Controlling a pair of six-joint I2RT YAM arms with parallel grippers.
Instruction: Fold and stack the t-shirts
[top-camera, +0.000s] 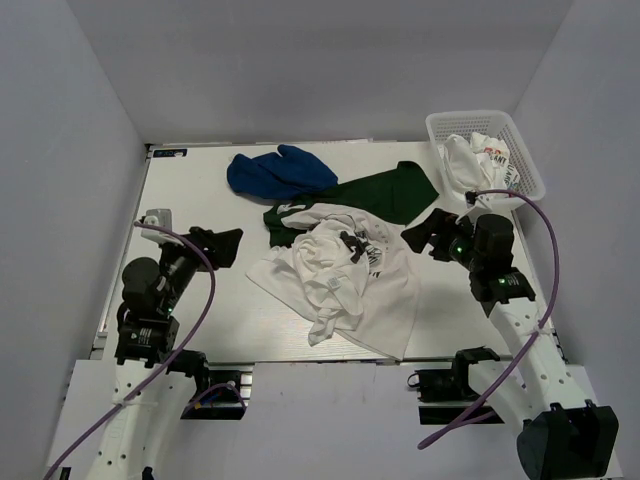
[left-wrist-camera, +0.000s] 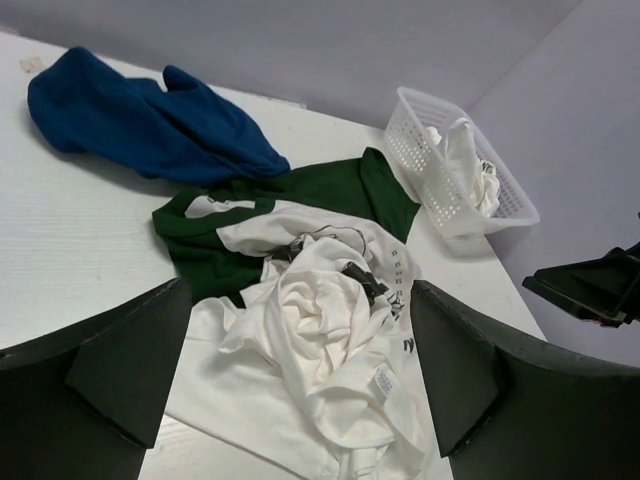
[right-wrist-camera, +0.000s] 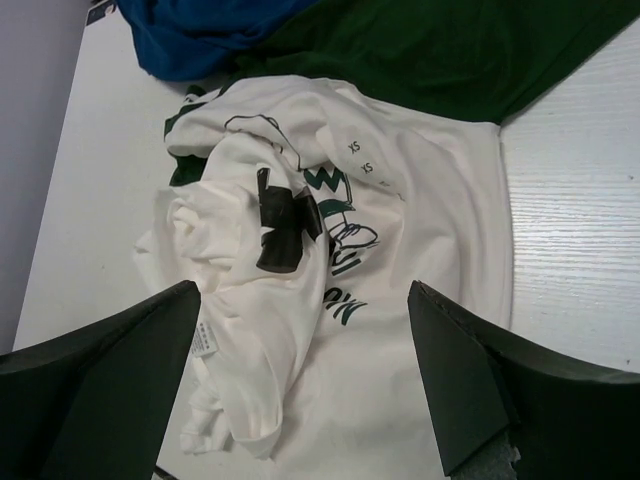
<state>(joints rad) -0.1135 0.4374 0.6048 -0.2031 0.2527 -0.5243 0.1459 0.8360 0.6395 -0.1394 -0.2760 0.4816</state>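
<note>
Top external view, table (top-camera: 200, 330): white surface, carrying a loose heap of clothes between the two arms.
White t-shirt (top-camera: 340, 280): largest piece, crumpled and twisted at mid-table, dark print partly showing, top edge lying over the green one.
Green t-shirt (top-camera: 385, 190): spread behind the white one and partly under it, one sleeve reaching toward the basket.
Blue t-shirt (top-camera: 280, 172): bunched at the far left of the heap, touching the green one, no print visible.
Basket (top-camera: 470, 115): white mesh, far right corner, off the main heap.
Basket shirts (top-camera: 470, 160): white with dark print, stuffed inside, lying within the rim.
Left gripper (top-camera: 225, 247): jaws spread wide, nothing between them, hovering left of the white t-shirt and aimed at it.
Right gripper (top-camera: 420, 233): jaws likewise wide apart and empty, just right of the white t-shirt.
Step in hand: likely the very start; nothing folded, no stack begun, arms poised on either side of the top garment.
Next move: probably lowering both grippers to pinch opposite edges of the white t-shirt, then lifting it off the green one and pulling it flat; care needed not to catch the green fabric beneath.
</note>
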